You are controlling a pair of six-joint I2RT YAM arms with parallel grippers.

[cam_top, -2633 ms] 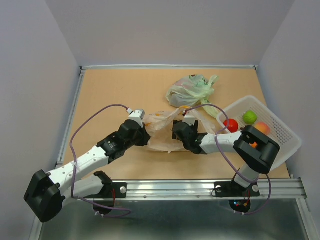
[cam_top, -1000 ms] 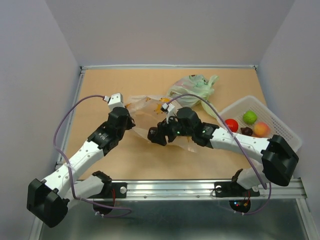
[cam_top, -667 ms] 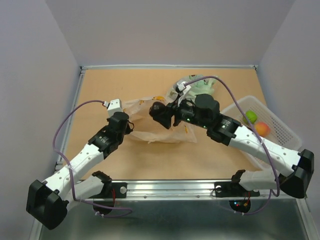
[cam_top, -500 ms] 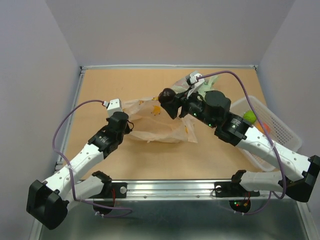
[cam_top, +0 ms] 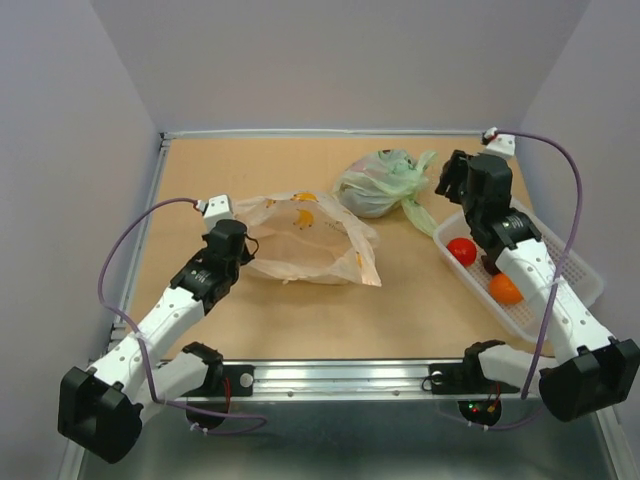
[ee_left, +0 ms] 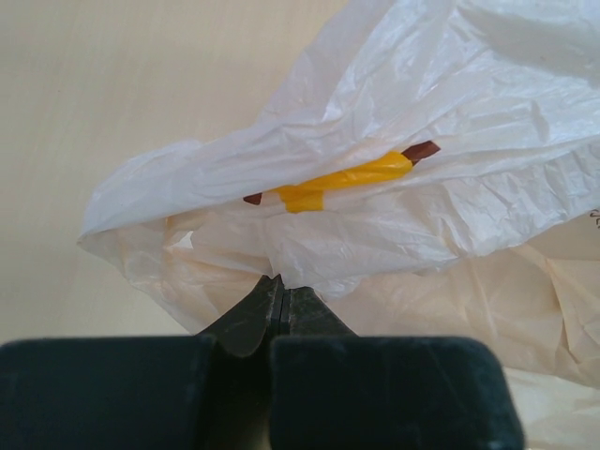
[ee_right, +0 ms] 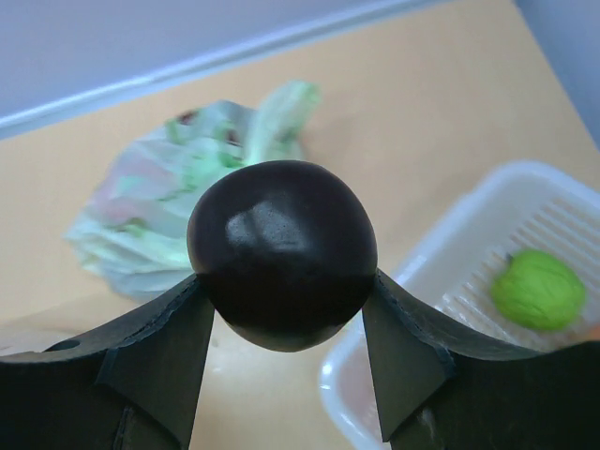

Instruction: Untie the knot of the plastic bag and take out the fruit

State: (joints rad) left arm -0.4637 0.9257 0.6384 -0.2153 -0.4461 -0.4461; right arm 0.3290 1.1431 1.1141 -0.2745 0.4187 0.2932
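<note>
The bag (cam_top: 310, 250) lies flat on the brown table (cam_top: 220, 180), left of centre. It is thin, crinkled and half transparent, with yellow marks. The left gripper (ee_left: 278, 286) is pinched on its left edge. Just behind the bag lies a pale green bag (cam_top: 378, 185). The right gripper (ee_right: 284, 281) clamps a dark, smooth, round fruit (ee_right: 281, 234) near the far corner of a white slotted basket (cam_top: 560, 265). In the basket lie a red fruit (cam_top: 461, 250), an orange fruit (cam_top: 505, 288) and a green fruit (ee_right: 539, 289).

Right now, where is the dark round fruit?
In the right wrist view, the dark fruit sits clamped in the right gripper, between the green bag on its left and the white basket on its right.
</note>
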